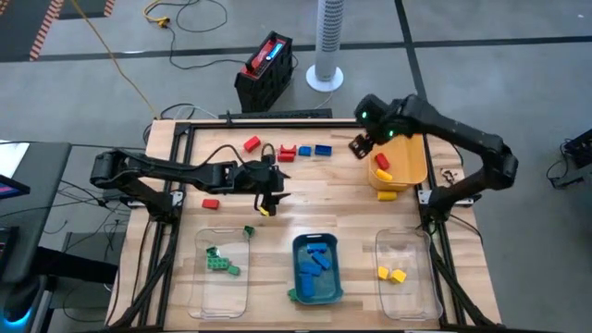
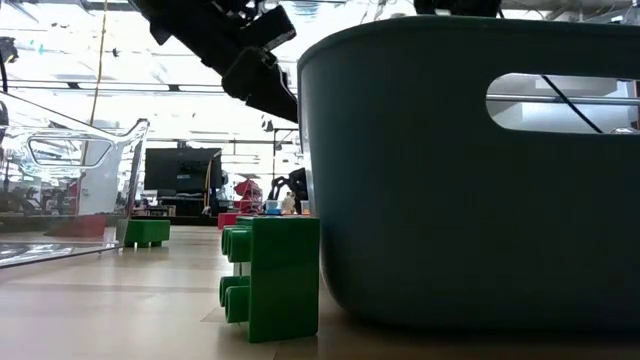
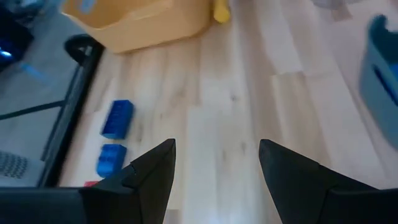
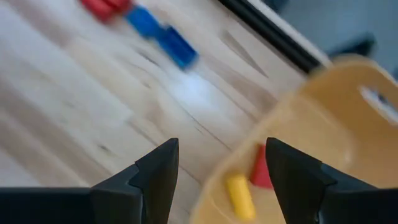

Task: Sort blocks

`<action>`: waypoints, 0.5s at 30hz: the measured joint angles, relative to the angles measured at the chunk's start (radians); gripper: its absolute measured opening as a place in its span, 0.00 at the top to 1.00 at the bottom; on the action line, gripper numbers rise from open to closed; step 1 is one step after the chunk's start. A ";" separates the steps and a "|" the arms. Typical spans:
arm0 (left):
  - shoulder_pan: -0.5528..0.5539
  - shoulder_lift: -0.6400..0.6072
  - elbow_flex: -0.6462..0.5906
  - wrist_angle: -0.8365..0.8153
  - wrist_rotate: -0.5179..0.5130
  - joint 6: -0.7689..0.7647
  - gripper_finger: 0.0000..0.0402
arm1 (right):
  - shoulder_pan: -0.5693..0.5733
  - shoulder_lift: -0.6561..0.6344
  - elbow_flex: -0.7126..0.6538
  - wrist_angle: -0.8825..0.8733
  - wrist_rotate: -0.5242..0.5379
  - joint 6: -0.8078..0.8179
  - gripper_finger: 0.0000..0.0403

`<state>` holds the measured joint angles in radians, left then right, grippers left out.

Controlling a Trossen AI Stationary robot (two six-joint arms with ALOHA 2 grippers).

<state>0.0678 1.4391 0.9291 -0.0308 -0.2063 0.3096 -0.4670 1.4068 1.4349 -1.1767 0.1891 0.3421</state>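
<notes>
Red blocks [image 1: 252,143] and blue blocks [image 1: 314,150] lie in a row at the table's far side. The blue blocks [image 3: 117,118] also show in the left wrist view. My left gripper [image 1: 276,190] hovers open over the table's middle, and nothing is between its fingers [image 3: 217,162]. A small yellow block [image 1: 264,211] lies just near of it and a red block [image 1: 210,203] to its left. My right gripper [image 1: 361,145] hangs open and empty [image 4: 222,162] at the far left corner of the yellow bin [image 1: 400,165]. That bin holds a red block [image 4: 260,171] and a yellow block [image 4: 239,196].
Along the near edge stand a clear bin [image 1: 222,268] with green blocks, a teal bin [image 1: 317,268] with blue blocks, and a clear bin [image 1: 405,273] with yellow blocks. A green block [image 2: 272,275] stands against the teal bin. Another yellow block [image 1: 387,195] lies beside the yellow bin.
</notes>
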 joint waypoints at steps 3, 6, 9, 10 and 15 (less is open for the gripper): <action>0.024 -0.044 -0.025 -0.004 -0.001 -0.014 0.44 | 0.111 0.002 0.000 0.071 0.023 0.000 0.38; 0.037 -0.107 -0.053 -0.008 -0.001 -0.022 0.44 | 0.201 0.025 0.000 0.136 0.024 -0.008 0.38; 0.045 -0.182 -0.089 0.005 -0.001 -0.024 0.44 | 0.266 0.056 -0.001 0.173 0.024 -0.012 0.38; 0.048 -0.206 -0.106 0.007 -0.001 -0.024 0.44 | 0.282 0.064 -0.001 0.188 0.024 -0.012 0.38; 0.073 -0.316 -0.199 0.019 -0.002 -0.017 0.44 | 0.362 0.115 -0.001 0.252 0.039 -0.014 0.38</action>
<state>0.1412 1.1228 0.7302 -0.0118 -0.2079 0.2927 -0.1047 1.5222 1.4334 -0.9245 0.2279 0.3283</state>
